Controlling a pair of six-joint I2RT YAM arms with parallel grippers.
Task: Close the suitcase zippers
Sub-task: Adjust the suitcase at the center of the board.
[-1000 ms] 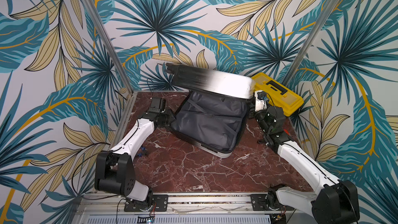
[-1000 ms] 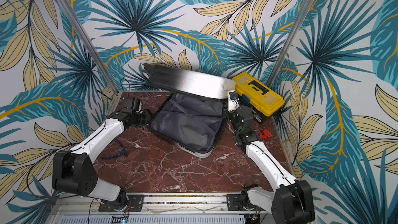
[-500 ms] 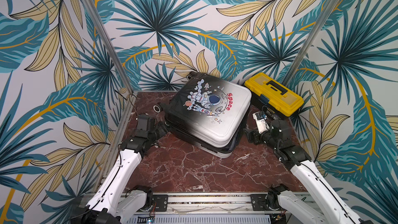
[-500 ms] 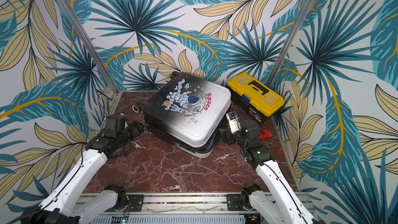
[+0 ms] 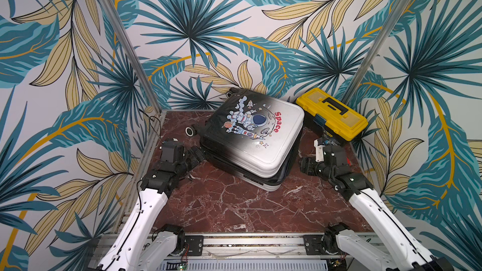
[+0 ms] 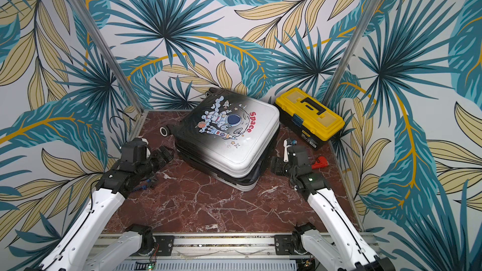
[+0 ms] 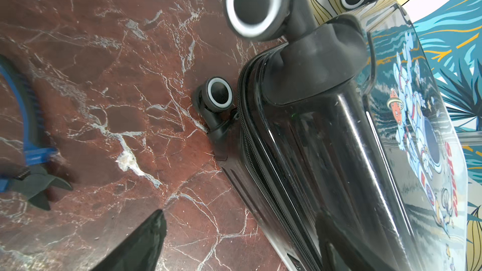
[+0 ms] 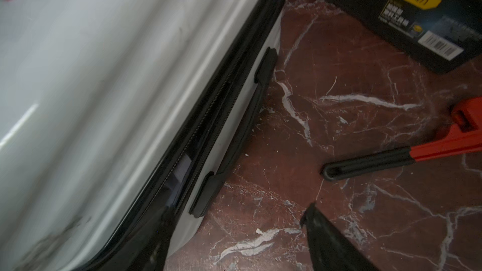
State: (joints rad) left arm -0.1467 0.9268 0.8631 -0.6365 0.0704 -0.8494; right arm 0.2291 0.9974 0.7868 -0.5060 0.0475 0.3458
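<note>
- On the red marble table, toward the back wall, the suitcase lies flat with its two shell halves folded together. The astronaut cartoon and the red word "Space" face up in both top views.
- Its black end, with the wheels, points toward the left arm. Its white end points toward the right arm.
- Left gripper: low over the table just beside the black end, jaws spread, nothing between them. In the left wrist view one dark finger shows above bare marble.
- That same view shows the zipper track as a thin black line round the seam between the halves.
- Right gripper: near the white end, jaws also apart and holding nothing. One finger shows over the table.
- In the right wrist view the track's two sides stand apart, with a slim gap between them. No pull can be made out.
- A yellow-and-black toolbox sits in the back right corner, just beside the suitcase.
- A red wrench with a black handle lies on the table near the right arm.
- Blue-handled pliers lie near the left arm.
</note>
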